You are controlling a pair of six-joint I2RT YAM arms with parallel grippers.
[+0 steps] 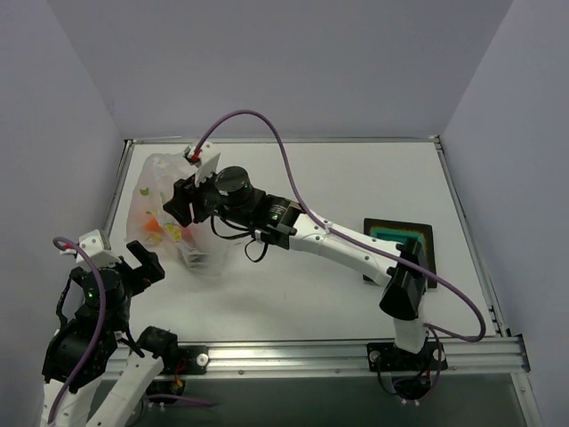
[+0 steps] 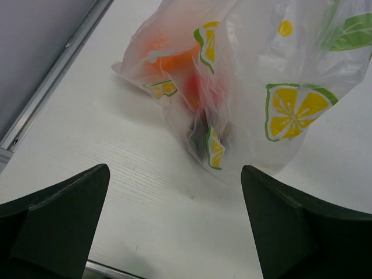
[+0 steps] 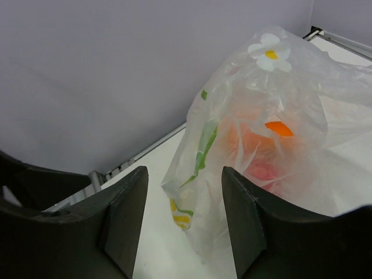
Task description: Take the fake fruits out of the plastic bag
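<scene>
White table (image 1: 356, 178), grey walls round. At far left plastic bag (image 1: 169, 191) slumps, fake fruits (image 3: 247, 142) showing orange and red through film, low inside. My right pincer (image 1: 189, 203) against bag, jaws half apart, gripping nothing I can see. My left pincer (image 2: 174, 171) wide open, empty, near bag. Film looks thin, limp, slippery; fruits likely light, hard, prone to roll. Best pinch loose upper fold, not fruit through film

bright, even light; soft shadows; mostly sharp.
</scene>
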